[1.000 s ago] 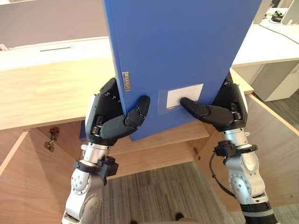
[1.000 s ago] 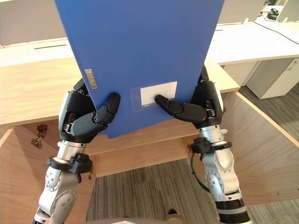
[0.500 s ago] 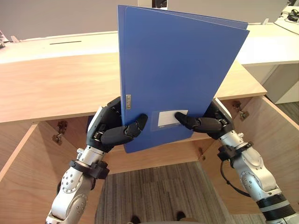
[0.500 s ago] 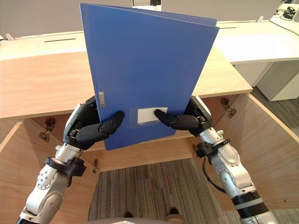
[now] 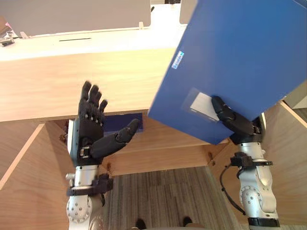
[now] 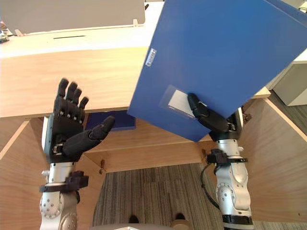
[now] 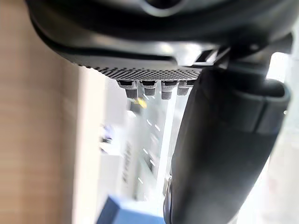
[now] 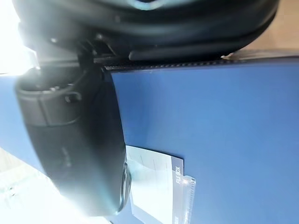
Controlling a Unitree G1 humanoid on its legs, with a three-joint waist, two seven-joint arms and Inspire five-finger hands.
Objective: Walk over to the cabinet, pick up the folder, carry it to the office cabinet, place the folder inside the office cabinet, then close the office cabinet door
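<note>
One grip: right hand [image 5: 240, 125] pinches folder [image 5: 240, 52] | left hand [image 5: 88, 136] fingers [image 5: 91, 103] splayed

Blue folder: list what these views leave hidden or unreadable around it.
Blue folder: upper corner cut off by the picture edge in both eye views.
Right robot hand: thumb on the folder's front; its grip behind is hidden by the folder.
Blue item under the cabinet top: partly covered by the open left robot hand; unidentifiable.
Left wrist view: background blurred.

Likely an office: wooden cabinet [image 5: 57, 84], white desks [image 5: 96, 39], carpet [image 5: 163, 196].
</note>
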